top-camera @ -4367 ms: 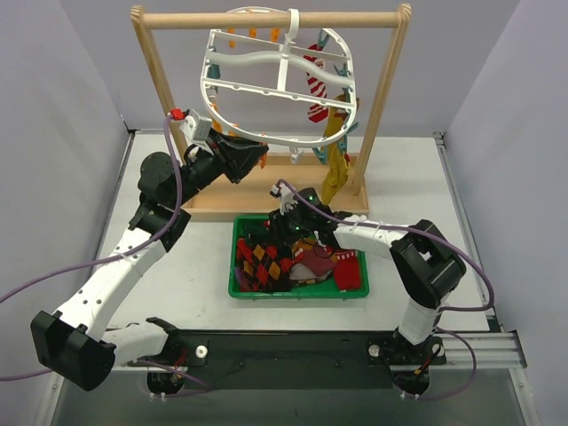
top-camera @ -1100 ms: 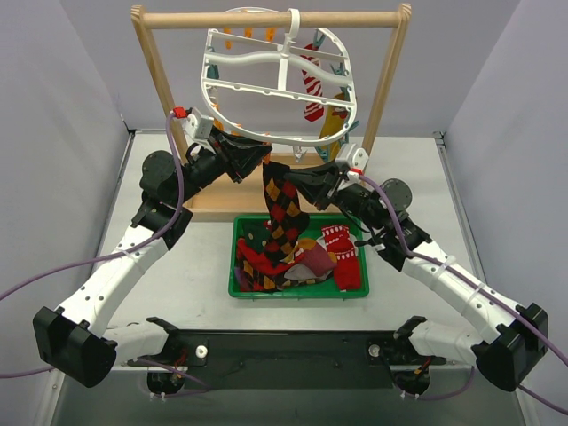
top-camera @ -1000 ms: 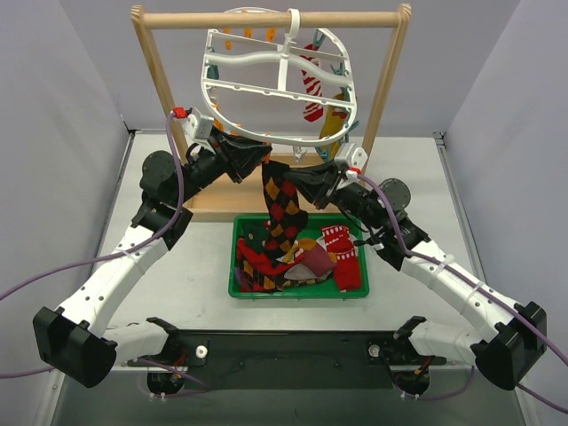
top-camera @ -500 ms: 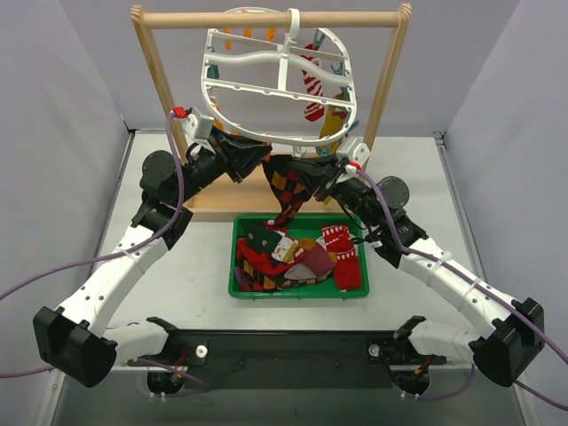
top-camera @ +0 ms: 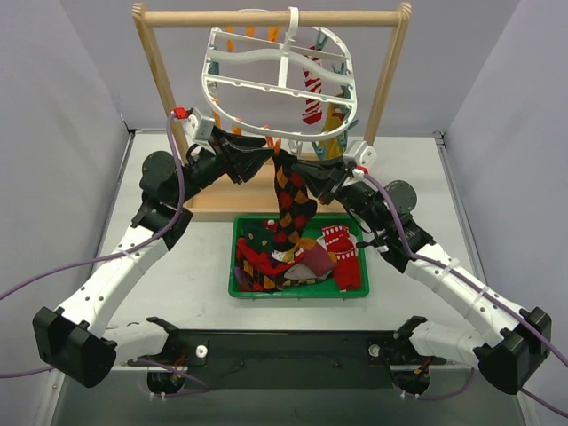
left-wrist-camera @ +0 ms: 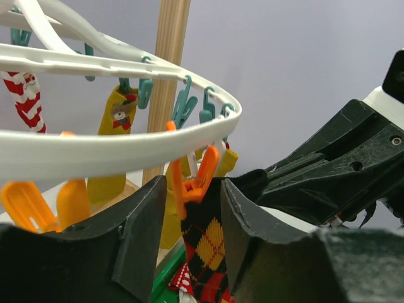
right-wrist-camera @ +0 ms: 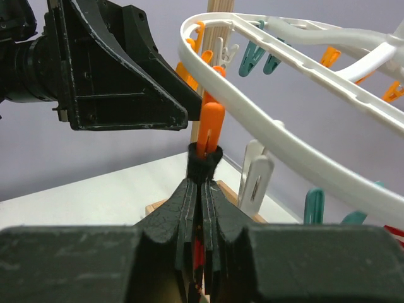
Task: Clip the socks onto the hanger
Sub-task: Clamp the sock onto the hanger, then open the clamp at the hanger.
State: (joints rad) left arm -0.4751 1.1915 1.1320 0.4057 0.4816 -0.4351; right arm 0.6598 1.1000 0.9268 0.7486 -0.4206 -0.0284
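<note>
Stock as you see it, every place given from the hanger [top-camera: 257, 84]:

- Hanger – white oval frame, hooked on the bar of the wooden rack [top-camera: 271, 17], tilted so that its near rim sits lowest.
- Orange clip [right-wrist-camera: 210, 123] – dangles from the hanger's near rim. Its lower end meets the cuff of the diamond sock [top-camera: 291, 200].
- Diamond sock – your item in hand. It hangs straight down from under the hanger's near rim, with its toe reaching the green bin [top-camera: 302, 293].
- Right gripper [right-wrist-camera: 202, 183] – directly below the near rim, fingers pressed together, pinching the diamond sock's cuff just under the orange clip.
- Left gripper [left-wrist-camera: 192, 186] – at the same spot from the other side, fingers spread with the orange clip between them. Whether they touch it, you cannot tell.
- Striped sock [top-camera: 311, 89] – red and white, clipped under the hanger's far right side.
- Yellow sock [top-camera: 335, 120] – clipped beside the striped sock at the hanger's right edge.
- Loose socks [top-camera: 306, 262] – heaped in the green bin, on the table [top-camera: 204, 257] below and in front of the hanger.
</note>
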